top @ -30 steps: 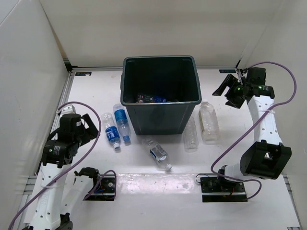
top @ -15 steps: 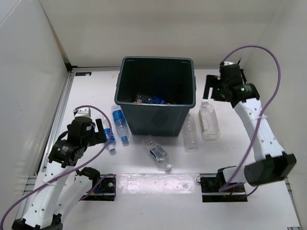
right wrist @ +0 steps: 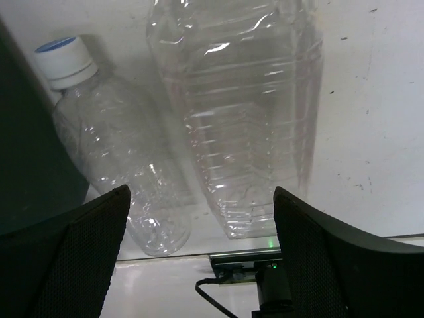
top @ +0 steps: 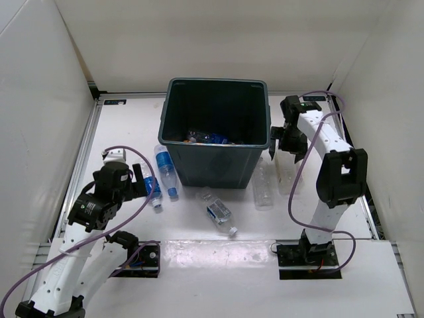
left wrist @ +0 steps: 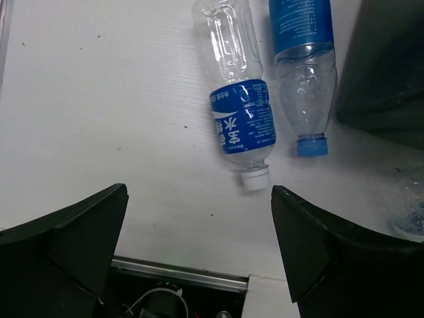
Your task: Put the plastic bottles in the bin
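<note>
The dark grey-green bin (top: 173, 154) stands mid-table with several bottles (top: 209, 138) inside. My left gripper (top: 139, 184) is open and empty, just left of a white-capped, blue-labelled bottle (left wrist: 240, 116) and a blue-capped one (left wrist: 301, 59) lying left of the bin (left wrist: 391, 66). My right gripper (top: 281, 142) is open and empty above a wide squarish clear bottle (right wrist: 245, 112) and a round clear bottle (right wrist: 119, 165) lying by the bin's right wall (right wrist: 26, 146). Another labelled bottle (top: 218, 212) lies in front of the bin.
White walls close in the table on the left, back and right. The two arm bases (top: 139, 255) and their cables sit along the near edge. A metal rail (left wrist: 179, 275) runs just below the left gripper.
My right arm swung from the far right corner in to the bin's right side, over the two clear bottles. My left arm moved only slightly right, beside the two labelled bottles. The bin shifted slightly left.
</note>
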`<state>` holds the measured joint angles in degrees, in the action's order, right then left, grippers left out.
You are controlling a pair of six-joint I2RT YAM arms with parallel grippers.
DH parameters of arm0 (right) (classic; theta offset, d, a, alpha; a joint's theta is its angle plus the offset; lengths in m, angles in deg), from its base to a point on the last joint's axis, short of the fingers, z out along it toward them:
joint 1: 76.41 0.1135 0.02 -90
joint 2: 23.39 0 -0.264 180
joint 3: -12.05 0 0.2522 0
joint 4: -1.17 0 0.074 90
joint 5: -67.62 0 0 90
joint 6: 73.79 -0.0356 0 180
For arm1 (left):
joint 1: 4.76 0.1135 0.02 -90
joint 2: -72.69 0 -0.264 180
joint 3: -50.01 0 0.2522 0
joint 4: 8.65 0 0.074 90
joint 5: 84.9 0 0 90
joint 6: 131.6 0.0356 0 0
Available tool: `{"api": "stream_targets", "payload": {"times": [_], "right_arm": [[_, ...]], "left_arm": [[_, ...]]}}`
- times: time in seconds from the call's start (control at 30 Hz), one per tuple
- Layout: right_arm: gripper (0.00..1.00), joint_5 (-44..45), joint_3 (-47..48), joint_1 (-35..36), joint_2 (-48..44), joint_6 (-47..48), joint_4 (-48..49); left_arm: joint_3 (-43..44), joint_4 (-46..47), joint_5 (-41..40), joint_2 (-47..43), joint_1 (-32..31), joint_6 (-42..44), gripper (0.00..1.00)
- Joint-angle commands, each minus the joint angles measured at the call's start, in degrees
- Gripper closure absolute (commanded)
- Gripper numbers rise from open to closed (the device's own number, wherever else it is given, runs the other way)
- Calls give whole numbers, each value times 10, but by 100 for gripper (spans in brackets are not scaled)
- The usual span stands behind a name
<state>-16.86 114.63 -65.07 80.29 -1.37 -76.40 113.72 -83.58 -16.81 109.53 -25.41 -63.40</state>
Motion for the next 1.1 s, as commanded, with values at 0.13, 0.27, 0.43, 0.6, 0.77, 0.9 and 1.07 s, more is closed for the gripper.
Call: {"api": "stream_targets", "payload": {"times": [0.13,0.27,0.43,0.6,0.77,0.9,1.07], "right_arm": [[10,49,50,-10,28,-12,-41],[10,63,69,-11,39,-10,-46],[10,62,83,-28,78,-13,-59],[10,32,123,-38,138,-6,-87],[10,-14,154,-45,199,-1,-133],[18,-8,150,-37,209,5,-137],[32,13,155,-48,198,-1,-146]], "left_arm": [[-9,18,-13,-2,-4,-2,0],[-13,20,-13,2,-4,-1,0],[-13,20,-13,7,2,-2,0],[-12,20,-12,12,7,-3,0],[-10,19,-11,17,14,-3,0],[-11,20,-11,19,17,-3,0],[-10,23,-9,24,20,-1,0]]}}
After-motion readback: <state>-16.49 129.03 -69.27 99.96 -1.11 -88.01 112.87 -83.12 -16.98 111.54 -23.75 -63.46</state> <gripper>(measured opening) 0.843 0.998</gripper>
